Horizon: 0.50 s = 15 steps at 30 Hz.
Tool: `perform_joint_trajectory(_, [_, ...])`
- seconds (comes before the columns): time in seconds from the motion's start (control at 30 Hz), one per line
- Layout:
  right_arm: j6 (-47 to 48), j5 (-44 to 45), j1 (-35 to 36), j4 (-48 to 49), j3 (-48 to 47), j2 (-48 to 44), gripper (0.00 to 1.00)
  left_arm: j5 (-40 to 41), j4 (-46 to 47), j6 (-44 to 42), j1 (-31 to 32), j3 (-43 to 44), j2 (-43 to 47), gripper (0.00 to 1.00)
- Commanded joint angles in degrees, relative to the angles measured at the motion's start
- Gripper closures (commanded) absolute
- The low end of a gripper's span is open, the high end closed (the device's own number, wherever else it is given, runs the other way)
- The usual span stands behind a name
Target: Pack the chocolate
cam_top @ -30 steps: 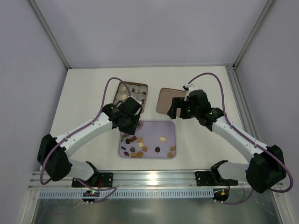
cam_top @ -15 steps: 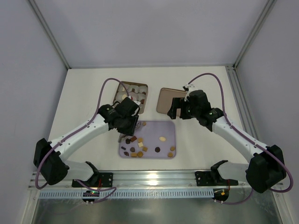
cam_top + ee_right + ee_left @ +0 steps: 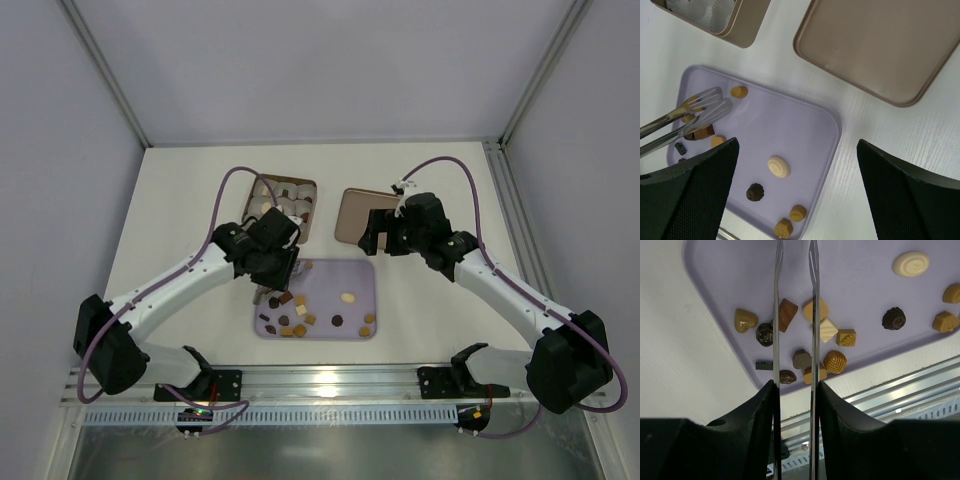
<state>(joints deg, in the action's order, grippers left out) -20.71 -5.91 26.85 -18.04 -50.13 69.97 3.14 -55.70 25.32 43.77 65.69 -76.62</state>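
The chocolate lies as several small brown, caramel and cream pieces on a lilac tray. My left gripper is shut on metal tongs, over the tray's left part. The tongs' blades stand slightly apart. Their spoon tips hover empty above a brown square piece and a caramel one. My right gripper hangs wide open and empty near the tray's far right corner. A cream oval lies below it.
A brown square tin with pale paper cups stands behind the tray on the left. Its flat lid lies to the right of it, partly under the right gripper. The metal rail runs along the near table edge.
The left arm has barely moved, keeping the tongs over the tray's left part. The right arm has stayed where it was.
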Motion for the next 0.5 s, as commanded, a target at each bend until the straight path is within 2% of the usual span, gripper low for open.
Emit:
perform_joint_trajectory(0.0, [0.1, 0.6, 0.1, 1.6, -0.5, -1.9, 0.00, -0.4, 3.1, -0.6, 0.1, 2.9, -1.7, 0.62])
perform_joint_trajectory(0.47, [0.3, 0.9, 0.1, 1.8, -0.2, -2.0, 0.00, 1.2, 4.9, -2.1, 0.1, 5.4, -7.0, 0.62])
